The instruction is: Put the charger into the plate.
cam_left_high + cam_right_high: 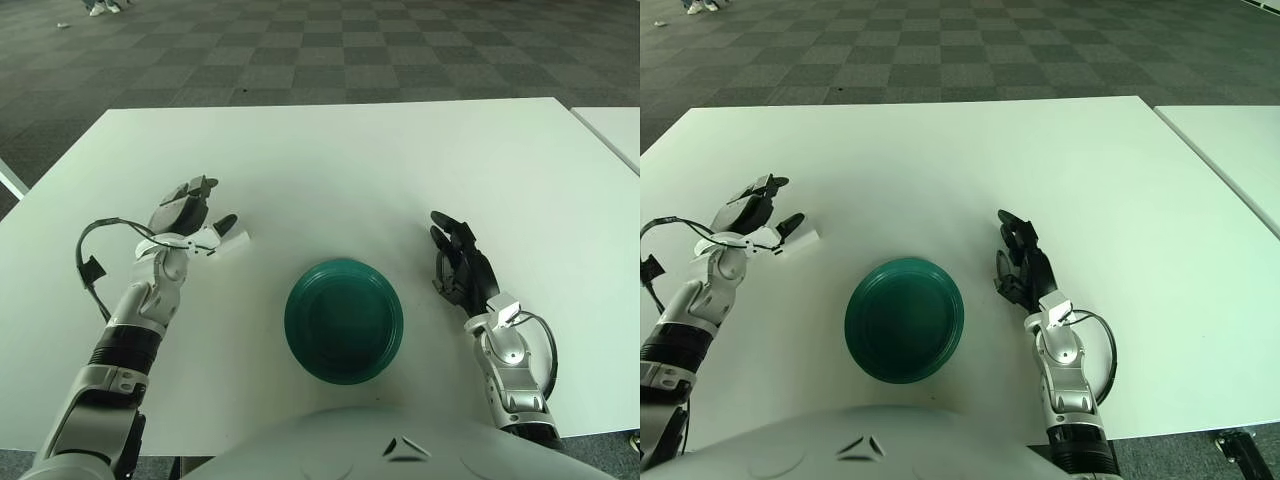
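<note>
White desk [330, 160]: left hand [185, 215], fingers spread beside the charger [232, 242] left of the plate [343, 320], could knock it away.

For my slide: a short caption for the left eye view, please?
Left hand reaching over white charger, beside green plate.

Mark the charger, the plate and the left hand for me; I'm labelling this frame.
charger [232, 240], left eye view, on its white body.
plate [343, 275], left eye view, on its far green rim.
left hand [187, 213], left eye view, on its palm beside the charger.
</note>
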Motion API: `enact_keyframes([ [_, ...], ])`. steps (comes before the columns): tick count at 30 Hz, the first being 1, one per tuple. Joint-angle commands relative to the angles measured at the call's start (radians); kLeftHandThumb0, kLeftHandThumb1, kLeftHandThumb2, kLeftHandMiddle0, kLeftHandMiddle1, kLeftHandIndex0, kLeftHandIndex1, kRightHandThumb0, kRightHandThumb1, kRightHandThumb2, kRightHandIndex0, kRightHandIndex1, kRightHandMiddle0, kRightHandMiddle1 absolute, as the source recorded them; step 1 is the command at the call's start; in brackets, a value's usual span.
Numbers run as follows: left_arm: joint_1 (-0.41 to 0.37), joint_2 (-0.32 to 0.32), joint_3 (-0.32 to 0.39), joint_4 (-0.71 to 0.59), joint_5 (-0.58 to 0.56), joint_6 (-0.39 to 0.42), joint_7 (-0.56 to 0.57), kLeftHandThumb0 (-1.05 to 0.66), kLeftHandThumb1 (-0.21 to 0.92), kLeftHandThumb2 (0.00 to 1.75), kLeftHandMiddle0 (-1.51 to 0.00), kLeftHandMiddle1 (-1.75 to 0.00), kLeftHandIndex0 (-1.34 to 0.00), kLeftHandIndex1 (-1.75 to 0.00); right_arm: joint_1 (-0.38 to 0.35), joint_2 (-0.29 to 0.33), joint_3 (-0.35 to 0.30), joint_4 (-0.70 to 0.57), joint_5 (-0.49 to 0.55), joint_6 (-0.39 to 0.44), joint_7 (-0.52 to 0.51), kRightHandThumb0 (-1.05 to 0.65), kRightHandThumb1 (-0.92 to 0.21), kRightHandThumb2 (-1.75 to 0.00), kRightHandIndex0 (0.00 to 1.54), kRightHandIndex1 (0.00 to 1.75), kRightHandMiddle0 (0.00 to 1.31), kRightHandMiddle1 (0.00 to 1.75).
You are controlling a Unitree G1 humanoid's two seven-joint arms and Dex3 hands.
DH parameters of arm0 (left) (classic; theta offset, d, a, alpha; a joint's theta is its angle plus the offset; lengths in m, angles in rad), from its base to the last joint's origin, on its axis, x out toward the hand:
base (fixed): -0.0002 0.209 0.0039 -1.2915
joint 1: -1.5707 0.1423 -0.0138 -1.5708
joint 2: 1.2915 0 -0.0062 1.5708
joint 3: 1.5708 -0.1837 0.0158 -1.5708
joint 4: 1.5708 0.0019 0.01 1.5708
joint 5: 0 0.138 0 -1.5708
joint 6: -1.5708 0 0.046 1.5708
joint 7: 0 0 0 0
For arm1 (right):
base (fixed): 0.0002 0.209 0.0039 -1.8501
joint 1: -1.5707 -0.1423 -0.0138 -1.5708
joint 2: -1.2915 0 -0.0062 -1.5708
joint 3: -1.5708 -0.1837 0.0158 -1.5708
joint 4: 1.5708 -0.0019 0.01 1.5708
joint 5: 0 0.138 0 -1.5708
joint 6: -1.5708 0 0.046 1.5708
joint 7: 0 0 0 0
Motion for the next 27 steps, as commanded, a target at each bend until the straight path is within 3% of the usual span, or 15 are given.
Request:
enact_keyframes([
  [1, -0.015, 0.017, -0.014, -0.003, -0.004, 0.001, -0.013, -1.05, 0.92, 0.74, -0.22, -0.02, 0.00, -0.88, 0.064, -0.001, 0.004, 0.082, -0.001, 0.073, 0.010, -0.76, -0.92, -0.81, 0.18, 0.00, 0.00, 0.53],
  [16, 0.012, -0.007, -0.066, -0.025, 0.022, -0.005, 0.056, -1.05, 0.92, 0.74, -0.24, -0.03, 0.00, -0.95, 0.059, 0.007, 0.000, 0.090, 0.002, 0.070, 0.003, -0.75, -0.92, -0.80, 0.18, 0.01, 0.00, 0.53],
  [27, 0.034, -0.032, -0.112, -0.056, 0.040, 0.014, 0.067, -1.05, 0.92, 0.75, -0.25, -0.02, 0.00, -0.90, 0.052, 0.010, -0.002, 0.101, -0.002, 0.062, -0.006, -0.74, -0.92, -0.81, 0.19, 0.01, 0.00, 0.55],
])
